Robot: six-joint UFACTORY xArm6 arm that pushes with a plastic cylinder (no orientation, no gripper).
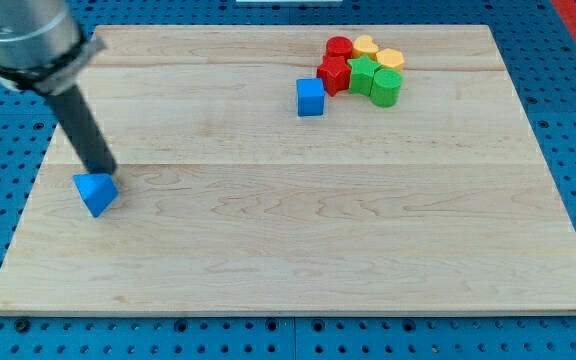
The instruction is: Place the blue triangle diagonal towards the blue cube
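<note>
The blue triangle (96,192) lies near the board's left edge, about halfway down. My tip (105,172) rests right at the triangle's upper edge, touching or nearly touching it. The rod rises up and to the view's left. The blue cube (310,97) sits in the upper middle of the board, far to the upper right of the triangle.
A tight cluster sits just right of the blue cube: a red cylinder (340,47), a red star-like block (333,73), two yellow blocks (366,46) (390,58), a green block (362,74) and a green cylinder (386,88). The wooden board (298,250) lies on a blue pegboard.
</note>
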